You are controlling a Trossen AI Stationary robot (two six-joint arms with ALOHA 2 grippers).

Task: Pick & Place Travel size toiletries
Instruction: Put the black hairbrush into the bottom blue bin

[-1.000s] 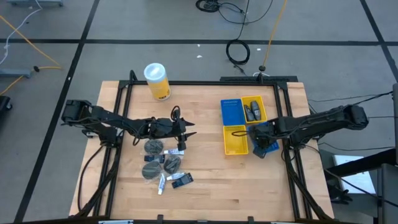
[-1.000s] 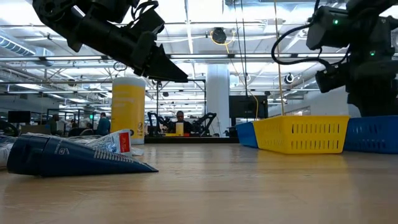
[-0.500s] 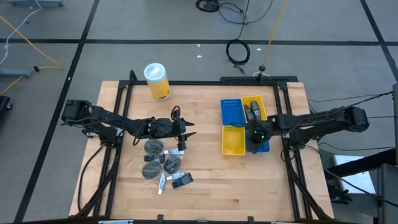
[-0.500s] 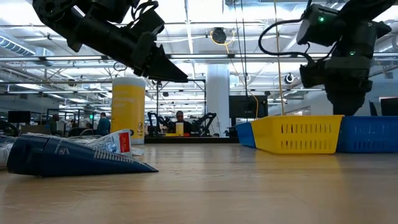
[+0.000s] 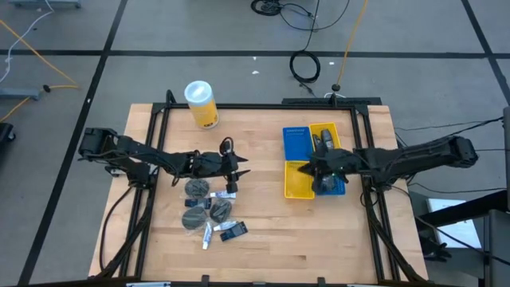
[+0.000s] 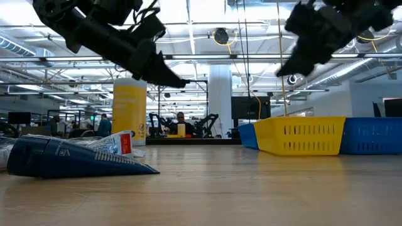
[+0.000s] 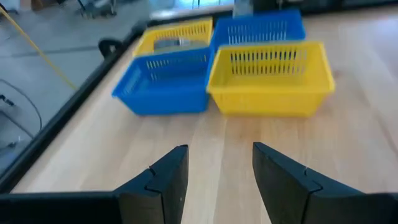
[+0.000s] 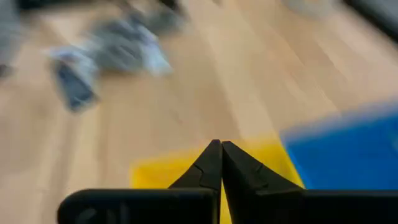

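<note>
The travel size toiletries (image 5: 209,211) lie loose on the wooden table near its front left: grey round pouches (image 5: 197,188), thin white tubes (image 5: 207,233) and a dark packet (image 5: 233,230), which also shows in the low view (image 6: 69,157). More grey items (image 5: 323,142) lie in the tray's far yellow compartment. My left gripper (image 5: 241,170) hangs open just past the pile's far side, pointing toward the table's right, with nothing between its fingers (image 7: 217,168). My right gripper (image 5: 306,167) is shut and empty, above the tray's near yellow compartment (image 8: 217,147).
The blue-and-yellow four-compartment tray (image 5: 296,145) stands right of centre and shows ahead of the left fingers (image 7: 267,78). A tall yellow canister with a white lid (image 5: 201,104) stands at the far left. Bare wood lies between pile and tray.
My right gripper has risen out of the tray's near blue compartment, tipped from pointing down to about halfway level, and swung toward the table's left over the near yellow compartment, staying shut.
</note>
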